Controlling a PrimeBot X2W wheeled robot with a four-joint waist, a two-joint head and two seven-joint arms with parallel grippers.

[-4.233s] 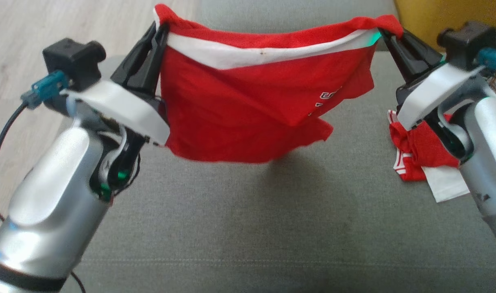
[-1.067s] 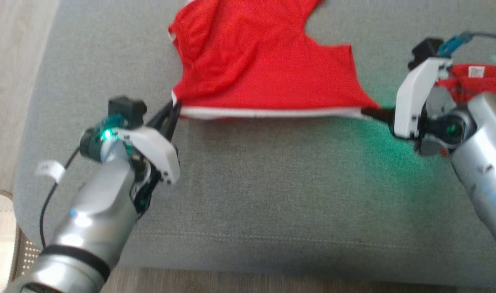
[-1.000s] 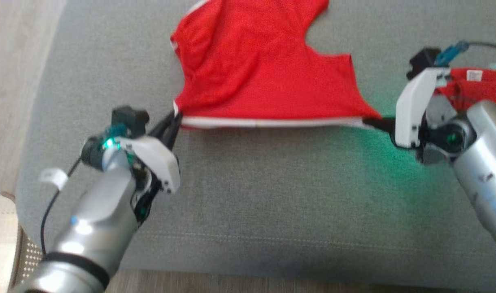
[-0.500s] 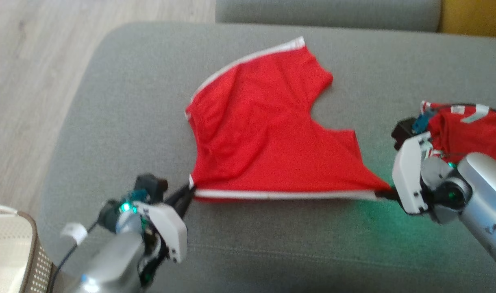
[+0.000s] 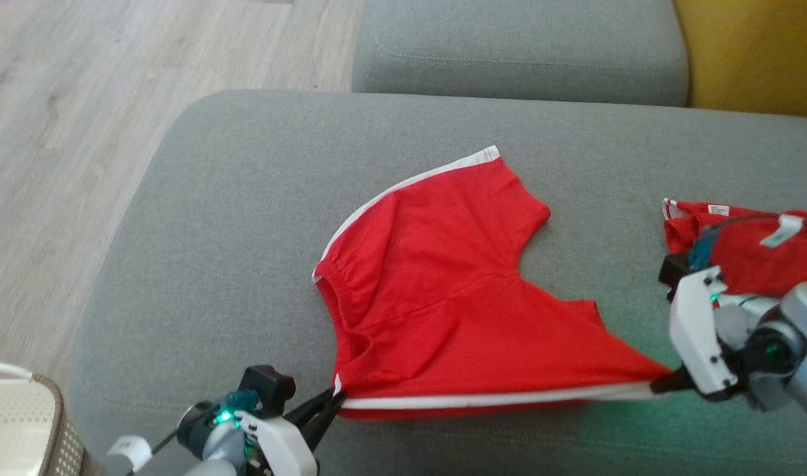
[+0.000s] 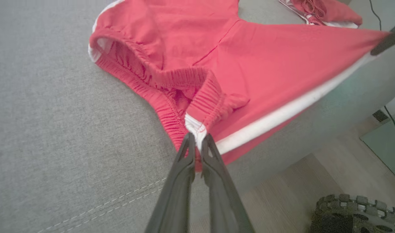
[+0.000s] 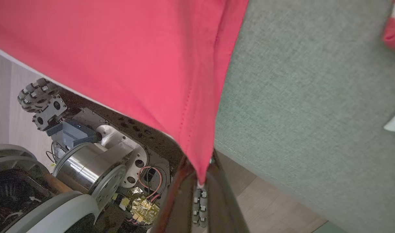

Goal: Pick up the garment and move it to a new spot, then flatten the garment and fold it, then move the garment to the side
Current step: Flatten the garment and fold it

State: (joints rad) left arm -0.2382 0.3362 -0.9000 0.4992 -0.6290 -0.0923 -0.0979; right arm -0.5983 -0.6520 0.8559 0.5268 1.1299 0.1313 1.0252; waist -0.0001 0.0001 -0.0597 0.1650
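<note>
Red white-striped fabric shorts [image 5: 443,311], airborne seconds ago, now lie spread on grey fabric sofa cushion [image 5: 212,231] near front edge; left gripper [image 5: 334,398] and right gripper [image 5: 661,383] both pinch its corners taut, flattening underway, fold next
</note>
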